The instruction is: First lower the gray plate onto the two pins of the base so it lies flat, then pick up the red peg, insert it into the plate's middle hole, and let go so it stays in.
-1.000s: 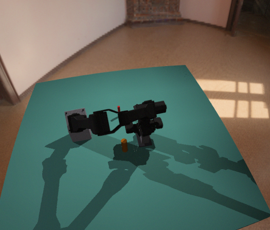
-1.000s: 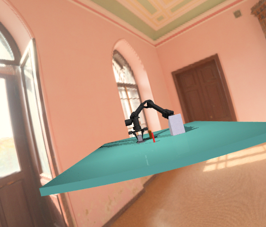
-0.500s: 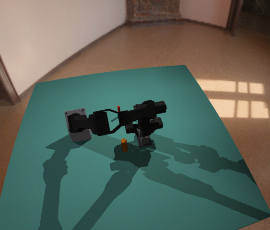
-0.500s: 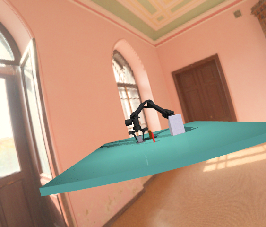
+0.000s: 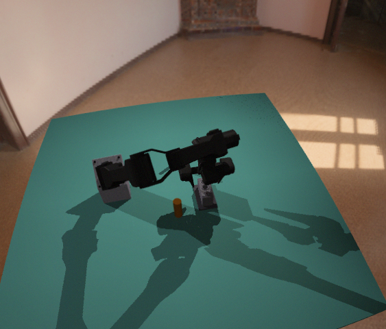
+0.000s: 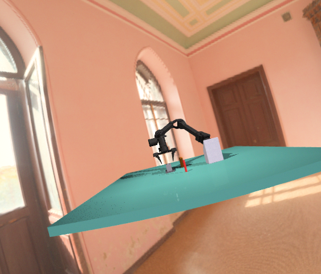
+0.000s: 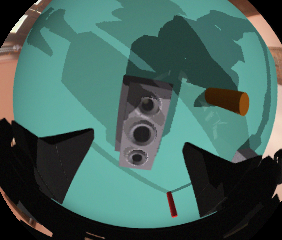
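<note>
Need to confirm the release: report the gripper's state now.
Black parallel-jaw gripper: open wide, holding nothing, above the gray three-hole plate.

The gray plate [image 7: 141, 124] looks like dull, smooth metal, its three round holes rimmed a little brighter. Just right of the plate, an orange-brown cylinder [image 7: 227, 99] has a matt, plastic-like skin. The teal table top [image 5: 221, 276] under the plate is flat and matt, faintly speckled at its far corner. The arm [image 5: 171, 159] above the plate reads as matt black plastic, though the shadow makes this uncertain. The white block [image 6: 212, 150] behind the plate is plain and unglossed.
</note>
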Controlling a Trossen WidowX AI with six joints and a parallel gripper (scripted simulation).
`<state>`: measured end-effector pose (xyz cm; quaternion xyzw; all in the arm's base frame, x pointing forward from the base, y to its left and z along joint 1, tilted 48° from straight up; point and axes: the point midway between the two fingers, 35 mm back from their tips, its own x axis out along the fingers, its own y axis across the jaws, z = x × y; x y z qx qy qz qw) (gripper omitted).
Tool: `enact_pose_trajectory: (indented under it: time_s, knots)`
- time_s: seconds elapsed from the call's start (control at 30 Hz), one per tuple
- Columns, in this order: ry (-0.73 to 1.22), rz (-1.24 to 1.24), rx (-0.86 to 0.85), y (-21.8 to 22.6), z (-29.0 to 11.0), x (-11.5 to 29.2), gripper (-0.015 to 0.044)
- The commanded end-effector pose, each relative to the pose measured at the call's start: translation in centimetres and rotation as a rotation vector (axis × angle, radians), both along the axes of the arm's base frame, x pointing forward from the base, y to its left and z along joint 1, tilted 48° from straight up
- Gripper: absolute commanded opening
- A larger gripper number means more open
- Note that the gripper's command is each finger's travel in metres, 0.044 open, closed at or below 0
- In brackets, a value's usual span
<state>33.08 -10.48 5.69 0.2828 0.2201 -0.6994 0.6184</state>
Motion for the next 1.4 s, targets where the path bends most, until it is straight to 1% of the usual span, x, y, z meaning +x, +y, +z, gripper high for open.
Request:
enact_pose_trajectory:
  time_s: [0.0,0.27,0.33,0.43,0.6,0.7,0.77,0.97,1.07,1.23,1.37]
  knots:
    - [-0.016,0.007,-0.001,5.0,4.7,0.2,0.044]
    - [-0.016,0.007,-0.002,5.5,4.7,0.5,0.044]
    - [0.002,0.026,0.007,6.4,3.8,0.4,0.044]
    - [0.085,0.107,0.044,10.3,0.2,-0.5,0.044]
    - [0.225,0.233,0.066,15.8,-5.6,-3.7,0.044]
    - [0.311,0.307,0.053,18.5,-9.0,-6.6,0.044]
    - [0.346,0.335,0.044,19.3,-10.3,-7.9,0.044]
    - [0.35,0.339,0.043,19.3,-10.6,-8.1,0.044]
    - [0.35,0.339,0.041,17.5,-11.9,-8.1,0.044]
    - [0.35,0.339,0.041,17.2,-12.1,-8.1,0.044]
    - [0.35,0.339,0.04,16.1,-13.0,-8.2,0.044]
